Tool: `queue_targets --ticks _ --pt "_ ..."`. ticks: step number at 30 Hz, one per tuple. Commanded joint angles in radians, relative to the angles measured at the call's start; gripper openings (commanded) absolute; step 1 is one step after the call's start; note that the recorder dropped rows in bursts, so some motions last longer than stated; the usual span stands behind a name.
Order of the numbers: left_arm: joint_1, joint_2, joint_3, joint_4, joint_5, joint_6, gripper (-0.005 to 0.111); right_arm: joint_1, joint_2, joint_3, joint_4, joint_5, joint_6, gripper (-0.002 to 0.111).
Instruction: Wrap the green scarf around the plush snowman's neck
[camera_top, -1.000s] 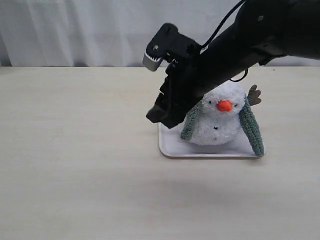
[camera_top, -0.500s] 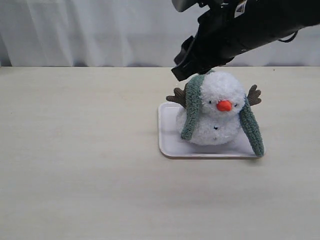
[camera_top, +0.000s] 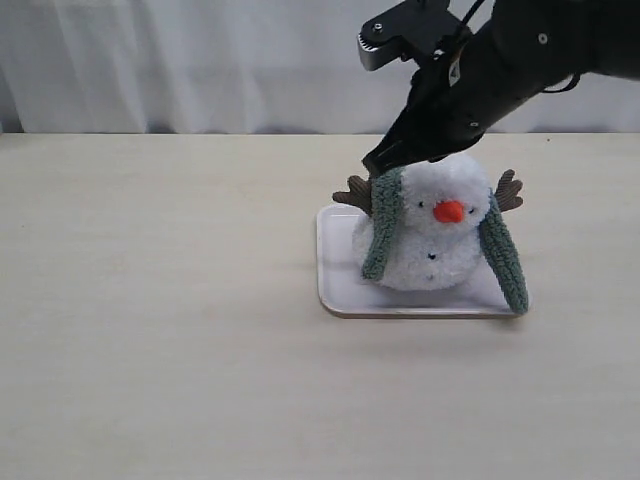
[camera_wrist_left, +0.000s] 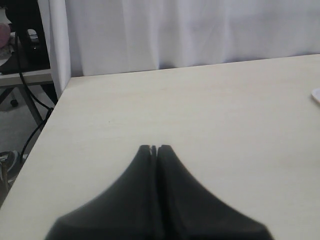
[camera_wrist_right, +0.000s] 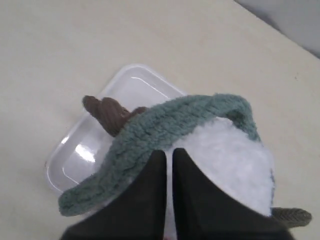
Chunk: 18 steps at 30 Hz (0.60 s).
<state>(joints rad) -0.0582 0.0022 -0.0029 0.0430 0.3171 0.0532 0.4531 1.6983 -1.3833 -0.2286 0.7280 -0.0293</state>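
The plush snowman (camera_top: 440, 240) sits upright on a flat white tray (camera_top: 340, 290). The green scarf (camera_top: 383, 225) lies over the top of its head, and its other end (camera_top: 505, 255) hangs down the far side to the tray. My right gripper (camera_top: 378, 162) is shut at the upper left of the head, right by the scarf. In the right wrist view its tips (camera_wrist_right: 167, 152) rest over the white plush (camera_wrist_right: 225, 155) beside the scarf (camera_wrist_right: 150, 125), with nothing clearly pinched. My left gripper (camera_wrist_left: 154, 148) is shut over bare table, holding nothing.
Brown twig arms stick out on both sides of the snowman (camera_top: 352, 192) (camera_top: 508, 188). A white curtain (camera_top: 200, 60) backs the table. The left wrist view shows the table's edge (camera_wrist_left: 45, 130), with cables and a stand beyond it.
The right gripper moved across from the left of the snowman to the top of the snowman's head and closed its jaws. The scarf and snowman stayed in place.
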Motion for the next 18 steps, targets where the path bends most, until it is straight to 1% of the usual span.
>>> queue_targets --ticks 1,3,6,11,18 --pt "-0.007 -0.002 0.003 -0.001 -0.008 -0.003 0.000 -0.060 0.042 -0.068 0.140 0.085 -0.061 0.004" --pt "-0.007 -0.002 0.003 -0.001 -0.008 -0.003 0.000 -0.067 0.049 -0.075 0.229 0.069 -0.119 0.004" --pt "-0.007 -0.002 0.003 -0.001 -0.008 -0.003 0.000 -0.067 0.051 -0.077 0.290 0.018 -0.170 0.004" --pt "-0.007 -0.002 0.003 -0.001 -0.008 -0.003 0.000 -0.067 0.065 -0.078 0.299 -0.062 -0.170 0.004" --pt "-0.007 -0.002 0.003 -0.001 -0.008 -0.003 0.000 -0.067 0.157 -0.091 0.299 -0.094 -0.166 0.004"
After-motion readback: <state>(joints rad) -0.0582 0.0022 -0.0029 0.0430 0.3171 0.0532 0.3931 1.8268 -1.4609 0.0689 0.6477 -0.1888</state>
